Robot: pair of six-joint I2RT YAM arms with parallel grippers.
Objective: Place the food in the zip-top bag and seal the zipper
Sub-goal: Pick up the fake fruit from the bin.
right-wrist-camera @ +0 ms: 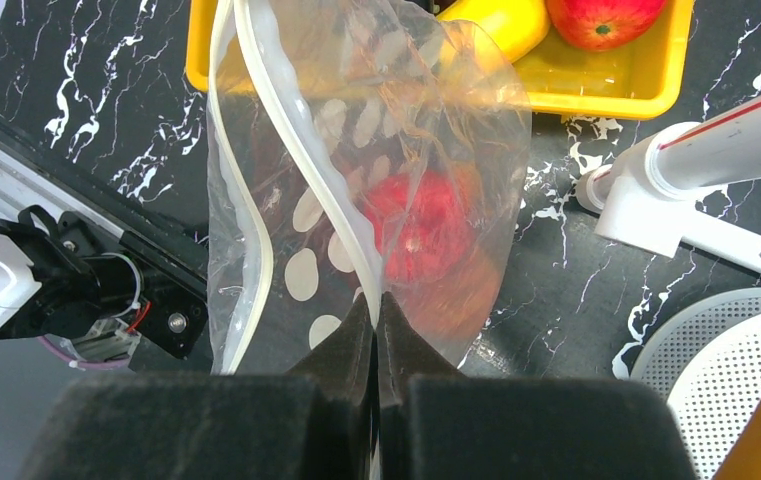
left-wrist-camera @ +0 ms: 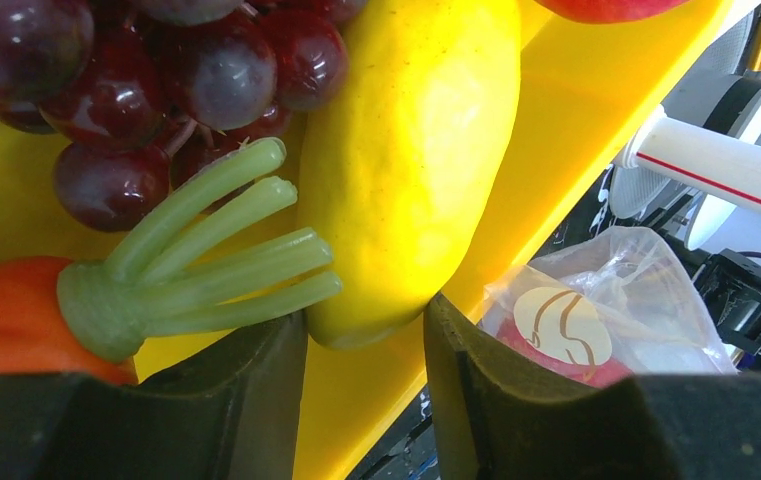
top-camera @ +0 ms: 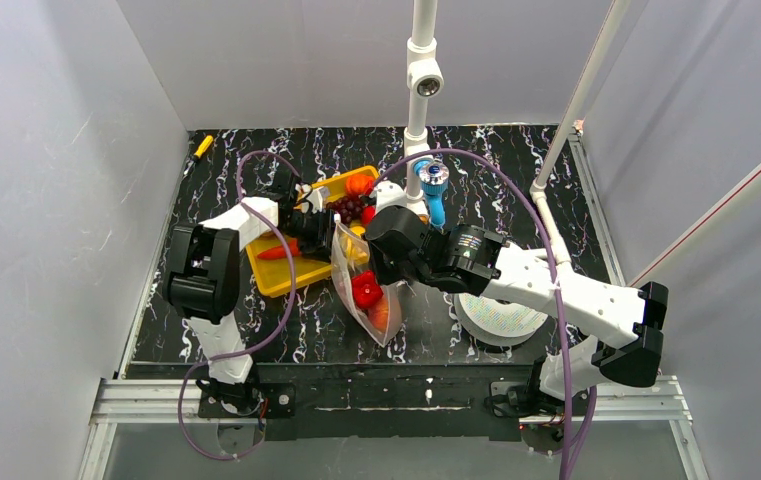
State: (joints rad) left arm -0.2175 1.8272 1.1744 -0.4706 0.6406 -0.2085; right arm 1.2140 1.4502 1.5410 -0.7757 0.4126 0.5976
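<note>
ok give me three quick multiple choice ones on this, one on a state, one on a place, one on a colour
1. The right gripper is
A. open in the air
B. shut on the mouth edge of the zip-top bag
C. shut on a spoon

2. The yellow fruit lies
A. in the yellow tray
B. in the zip-top bag
C. in the right gripper

3. The grapes are
A. green
B. white
C. dark purple

Answers:
1 B: in the right wrist view the fingers are pressed together on the strip along the bag's mouth.
2 A: in the left wrist view the fruit rests on the tray's yellow floor, next to the grapes.
3 C: the left wrist view shows them glossy and dark purple.
</note>
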